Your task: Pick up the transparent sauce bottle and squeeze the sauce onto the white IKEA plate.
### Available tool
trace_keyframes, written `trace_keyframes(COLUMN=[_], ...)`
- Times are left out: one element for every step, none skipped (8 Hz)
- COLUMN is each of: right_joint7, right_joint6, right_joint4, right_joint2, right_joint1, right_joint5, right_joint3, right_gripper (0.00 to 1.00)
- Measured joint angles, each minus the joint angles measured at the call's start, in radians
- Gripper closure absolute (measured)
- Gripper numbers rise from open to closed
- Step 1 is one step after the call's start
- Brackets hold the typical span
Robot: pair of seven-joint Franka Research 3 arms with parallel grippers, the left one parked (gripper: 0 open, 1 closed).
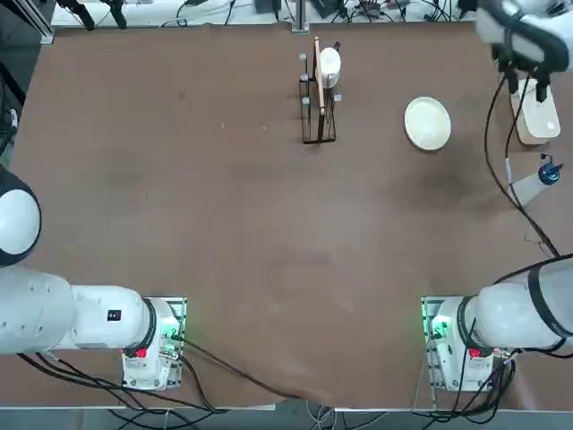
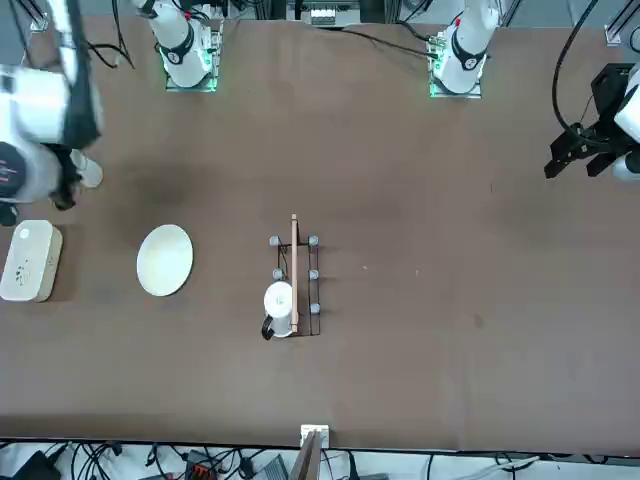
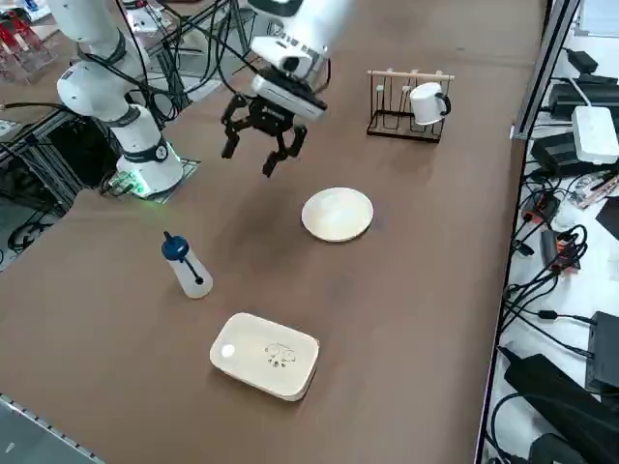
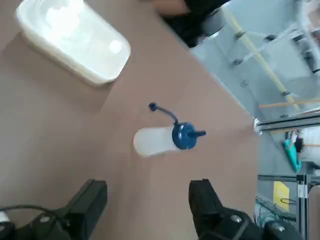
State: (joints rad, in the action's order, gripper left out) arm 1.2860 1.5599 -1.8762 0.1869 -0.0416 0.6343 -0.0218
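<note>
Task barely begun; right gripper (image 3: 263,147) up in air, fingers wide apart, holding nothing; transparent sauce bottle (image 3: 188,268) stands upright on table, untouched, between gripper and white tray (image 3: 265,355); white IKEA plate (image 3: 338,214) well apart, bare, no sauce; grabbing, carrying, squeezing all left.

The brown table (image 3: 406,319) carries the sauce bottle (image 3: 186,267), white plate (image 3: 337,214), rectangular tray (image 3: 265,355) and wire rack (image 3: 401,108).

A robotics lab: brown table (image 1: 224,224), bolted arm bases (image 1: 452,345), cable tangles (image 3: 556,251) around its edges.
</note>
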Motion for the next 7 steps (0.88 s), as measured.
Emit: trace_keyframes(right_joint7=[0.151,0.303,0.453,0.587,0.716,0.835,0.942], right_joint6=[0.008,0.011,0.006,-0.021,-0.044,-0.049,-0.054], right_joint4=[-0.062,-0.111,-0.140,-0.164,-0.200,-0.237,-0.259], right_joint2=[0.017,0.042,0.076,0.120,0.171,0.226,0.276], right_joint1=[-0.031,-0.059,-0.086,-0.107,-0.119,-0.120,-0.114], right_joint5=[0.088,0.153,0.194,0.239,0.291,0.333,0.364], right_joint3=[0.001,0.002,0.002,0.003,0.003,0.000,-0.009], right_gripper=[0.00,0.00,0.00,0.00,0.00,0.00,0.01])
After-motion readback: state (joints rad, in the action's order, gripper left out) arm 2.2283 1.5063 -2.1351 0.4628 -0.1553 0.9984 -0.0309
